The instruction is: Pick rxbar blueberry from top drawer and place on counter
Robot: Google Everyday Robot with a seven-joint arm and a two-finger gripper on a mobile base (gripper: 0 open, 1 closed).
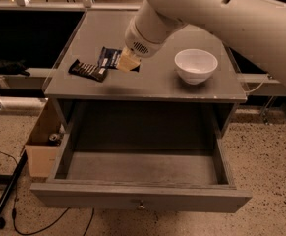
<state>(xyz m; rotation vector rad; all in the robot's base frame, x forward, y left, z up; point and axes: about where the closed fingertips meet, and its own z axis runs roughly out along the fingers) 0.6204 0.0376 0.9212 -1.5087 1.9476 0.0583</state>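
Landmark: I am taking the white bowl [196, 65] as my reference. It stands upright on the right part of the counter [162, 86].

Arm: I see the big pale arm [221, 14] coming in from the right of the bowl. It passes above the bowl and slopes down to the left of it.

End effector: the end effector [128, 61] sits left of the bowl, low over the counter. Its tan tip is closed over the right end of the rxbar blueberry [109, 57], so I read it as holding the bar.

Rxbar blueberry: the dark blue bar is left of the bowl, well apart from it, and sticks out leftward from the end effector. I cannot tell whether its underside touches the counter or hangs just above it.

Other bar: a black-brown bar [87, 70] lies flat on the counter further left of the bowl. It is just beside the blue bar's left end and a little nearer to me.

Top drawer: the top drawer [142, 196] is pulled fully out, below the bowl and in front of it. Its grey floor shows, and there is a small knob [141, 206] at the centre of the front panel.

Floor: far down and left of the bowl a cardboard box [40, 159] stands against the cabinet side, with a can [54, 138] inside it.
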